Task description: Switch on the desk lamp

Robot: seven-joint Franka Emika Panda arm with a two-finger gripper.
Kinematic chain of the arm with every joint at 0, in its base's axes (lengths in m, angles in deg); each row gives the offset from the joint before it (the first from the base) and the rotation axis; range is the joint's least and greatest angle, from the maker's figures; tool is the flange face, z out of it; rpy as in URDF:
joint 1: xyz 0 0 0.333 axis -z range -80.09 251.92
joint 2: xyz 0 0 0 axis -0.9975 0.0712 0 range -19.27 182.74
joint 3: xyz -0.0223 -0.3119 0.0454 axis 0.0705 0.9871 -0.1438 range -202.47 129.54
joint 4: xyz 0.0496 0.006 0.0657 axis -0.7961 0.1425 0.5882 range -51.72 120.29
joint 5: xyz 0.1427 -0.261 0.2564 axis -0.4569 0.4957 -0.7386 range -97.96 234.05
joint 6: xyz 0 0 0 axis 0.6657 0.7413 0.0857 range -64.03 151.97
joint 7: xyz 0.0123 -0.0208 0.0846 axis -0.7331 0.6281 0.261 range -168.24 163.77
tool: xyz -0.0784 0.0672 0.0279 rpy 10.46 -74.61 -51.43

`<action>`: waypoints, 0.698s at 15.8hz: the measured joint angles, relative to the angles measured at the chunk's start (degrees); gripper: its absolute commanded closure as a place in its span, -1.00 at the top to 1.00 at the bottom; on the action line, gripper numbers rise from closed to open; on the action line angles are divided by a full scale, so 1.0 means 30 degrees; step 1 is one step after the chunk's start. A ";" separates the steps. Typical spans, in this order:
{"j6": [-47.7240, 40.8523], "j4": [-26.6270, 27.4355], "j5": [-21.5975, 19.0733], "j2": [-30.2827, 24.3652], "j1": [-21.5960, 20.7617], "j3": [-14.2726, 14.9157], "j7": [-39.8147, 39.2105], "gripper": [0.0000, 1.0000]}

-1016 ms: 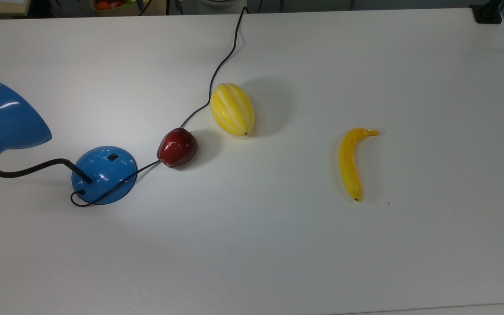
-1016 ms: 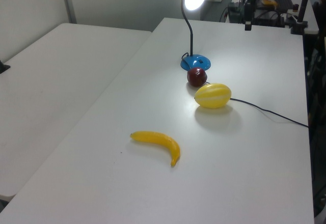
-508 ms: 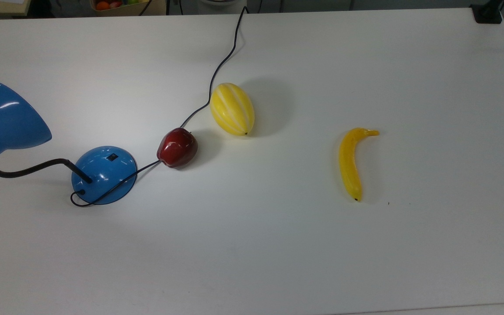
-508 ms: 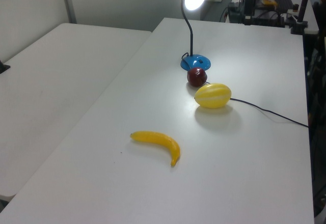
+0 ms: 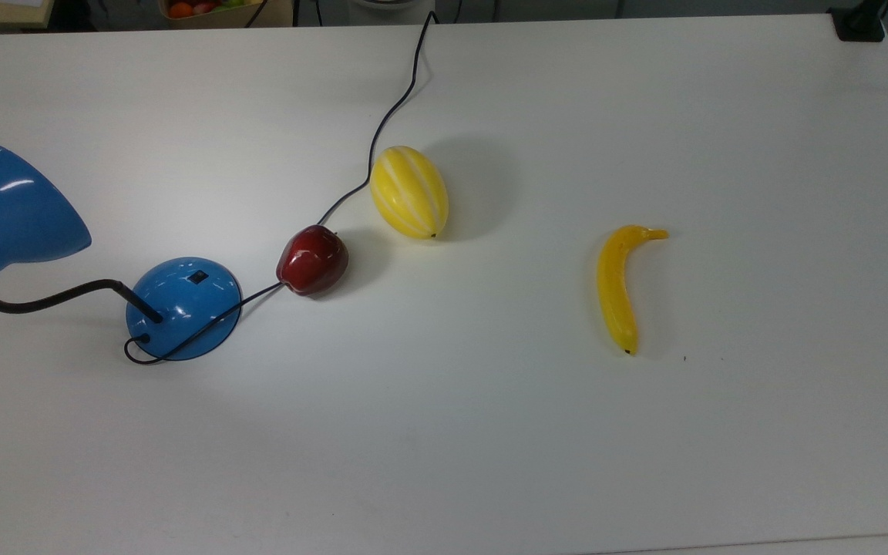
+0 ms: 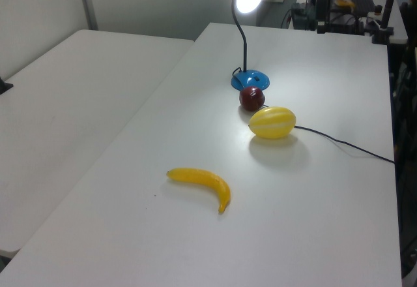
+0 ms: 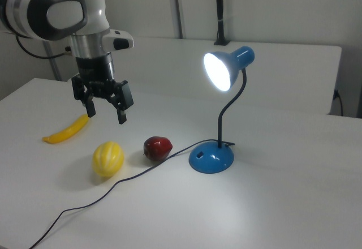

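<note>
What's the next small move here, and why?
Probably none beyond lifting clear: the glossy blue desk lamp already glows, lighting the white table around its base. The open hand hangs in the air above the striped yellow melon and dark red apple, holding nothing. I'd retreat upward, away from the black cord.

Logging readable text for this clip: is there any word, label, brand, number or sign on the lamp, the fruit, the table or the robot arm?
None can be read.
Desk lamp: plain blue, no lettering seen.
Banana, melon, apple: no stickers.
Table: blank white.
Gripper and arm: no marking legible.
</note>
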 measured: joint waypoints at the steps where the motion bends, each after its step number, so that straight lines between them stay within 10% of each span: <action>1: -0.0080 -0.0048 0.0000 -0.0002 0.0091 0.0001 0.0000 1.00; 5: -0.0357 -0.0312 0.0000 -0.0004 -0.0566 0.0649 -0.0032 1.00; 11: -0.0400 -0.0634 0.0001 -0.0004 -0.4677 0.4889 -0.0029 1.00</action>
